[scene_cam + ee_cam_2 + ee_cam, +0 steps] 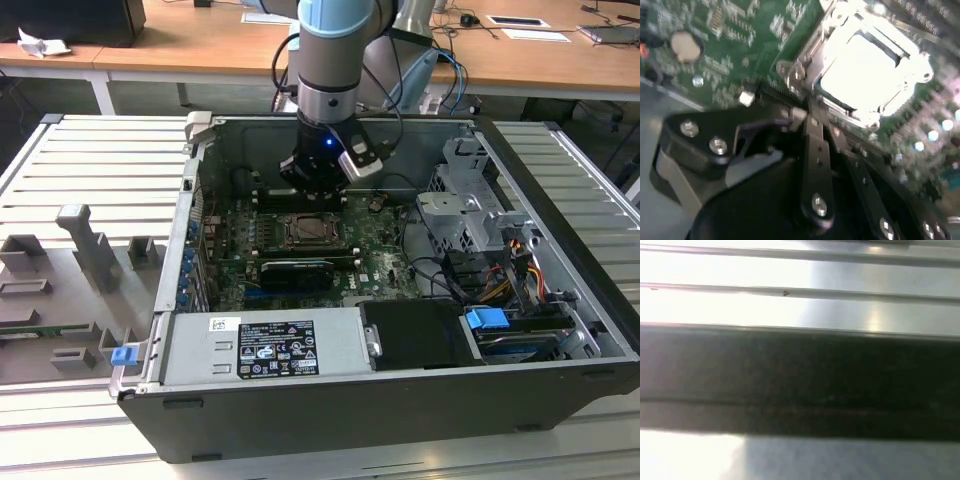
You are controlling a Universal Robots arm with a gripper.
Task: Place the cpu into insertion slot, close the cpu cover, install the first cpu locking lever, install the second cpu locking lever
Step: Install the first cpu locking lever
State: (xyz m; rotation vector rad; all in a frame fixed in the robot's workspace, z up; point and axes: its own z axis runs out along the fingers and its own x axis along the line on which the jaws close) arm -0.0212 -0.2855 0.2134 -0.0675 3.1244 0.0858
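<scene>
The robot arm (335,45) reaches down into an open computer case (400,400) lying on a ribbed metal worktop (90,180), its pincer (313,190) hanging low over the green board (375,250), just at the 12 o'clock edge of the insertion slot (313,231) in the exterior view. The pincer's fingers are together. In the second wrist view the cpu (860,67) lies bright and flat inside the insertion slot (840,107), with the silvery cpu cover (912,57) framing it; the black pincer (812,117) sits just beside the slot's near corner, at about 7 o'clock from the chip. A round silver battery (686,45) sits on the board well apart from the slot. A grey power supply (265,345) with a label lies at 6 o'clock in the case, and a blue clip (488,320) shows toward 4 o'clock.
</scene>
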